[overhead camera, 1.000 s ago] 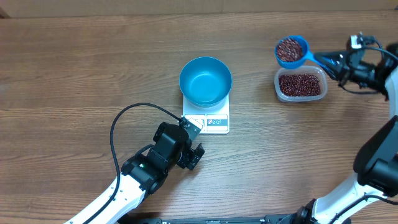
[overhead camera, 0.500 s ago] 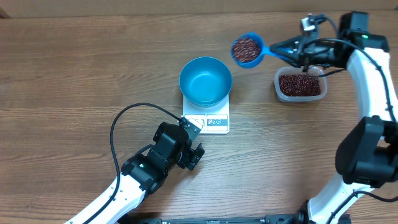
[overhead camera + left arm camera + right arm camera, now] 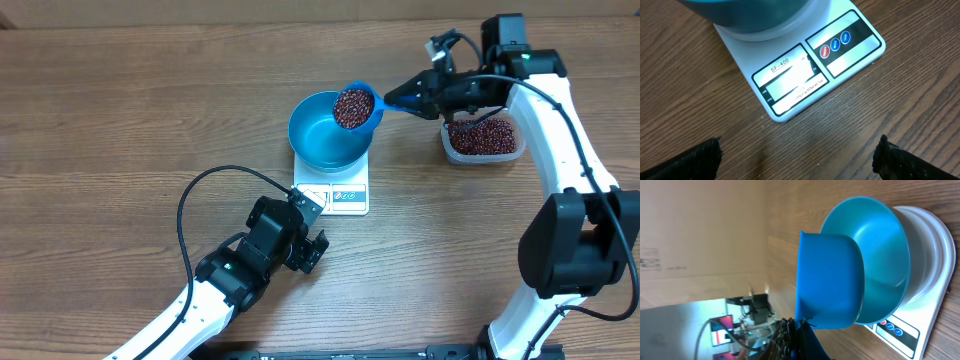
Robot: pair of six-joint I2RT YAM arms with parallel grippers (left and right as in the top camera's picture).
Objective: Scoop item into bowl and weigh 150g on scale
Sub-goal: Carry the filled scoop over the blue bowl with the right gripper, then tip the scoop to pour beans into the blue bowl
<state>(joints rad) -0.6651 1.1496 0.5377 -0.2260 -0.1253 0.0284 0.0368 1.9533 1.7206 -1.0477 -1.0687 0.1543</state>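
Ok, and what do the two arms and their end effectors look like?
White links with black joints on the left arm and right arm. The left end effector and right end effector are black. A black cable loops off the left arm.

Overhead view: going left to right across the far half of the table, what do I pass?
The bowl → right gripper, shut on the handle of the scoop → tub. The loaded scoop overlaps the bowl's right rim, so it is left out of the order.
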